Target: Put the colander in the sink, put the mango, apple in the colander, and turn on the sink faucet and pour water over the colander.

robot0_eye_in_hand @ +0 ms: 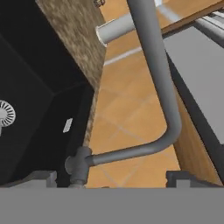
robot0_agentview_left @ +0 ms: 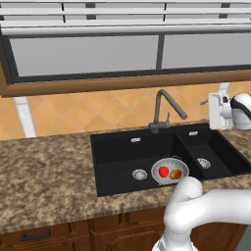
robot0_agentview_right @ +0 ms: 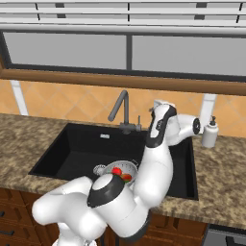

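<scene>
- Black rectangular recessed sink in the speckled granite counter holds the silver perforated metal colander, right of the round steel drain.
- Inside the colander lie the bright red round apple and the yellow-orange mango, seemingly touching.
- The smaller adjoining basin has its own drain.
- The tall dark grey angular faucet stands behind; the two-finger gripper, spread wide and empty, sits near its base.

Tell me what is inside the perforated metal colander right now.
The silver-grey perforated metal colander holds the round red apple and the yellow-orange mango. The fruit covers only part of its floor.
</scene>
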You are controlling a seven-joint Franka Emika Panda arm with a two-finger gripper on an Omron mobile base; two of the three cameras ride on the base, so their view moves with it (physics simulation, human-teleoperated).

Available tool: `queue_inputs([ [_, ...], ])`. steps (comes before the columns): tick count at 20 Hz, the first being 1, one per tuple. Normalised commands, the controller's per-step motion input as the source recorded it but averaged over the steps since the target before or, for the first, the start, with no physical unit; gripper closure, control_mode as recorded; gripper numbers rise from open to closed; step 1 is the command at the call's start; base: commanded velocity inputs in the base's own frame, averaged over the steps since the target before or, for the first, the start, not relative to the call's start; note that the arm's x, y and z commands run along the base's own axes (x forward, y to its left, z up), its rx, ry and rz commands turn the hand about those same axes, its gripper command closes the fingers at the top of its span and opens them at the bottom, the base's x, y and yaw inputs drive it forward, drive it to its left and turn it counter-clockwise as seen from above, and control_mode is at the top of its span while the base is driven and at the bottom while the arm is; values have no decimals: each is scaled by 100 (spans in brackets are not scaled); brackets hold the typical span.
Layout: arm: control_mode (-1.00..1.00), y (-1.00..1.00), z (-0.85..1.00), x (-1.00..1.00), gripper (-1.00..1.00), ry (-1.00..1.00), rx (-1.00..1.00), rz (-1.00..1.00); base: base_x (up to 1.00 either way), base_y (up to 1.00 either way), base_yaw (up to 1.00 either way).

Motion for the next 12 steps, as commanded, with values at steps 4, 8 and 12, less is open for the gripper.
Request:
queue_inputs([
  [4, -100, 2, -24, 37, -100, 31, 15, 0, 0, 0, 0],
  [8, -100, 4, -17, 50, -100, 37, 16, 0, 0, 0, 0],
  [12, -100, 0, -38, 45, -100, 26, 18, 0, 0, 0, 0],
])
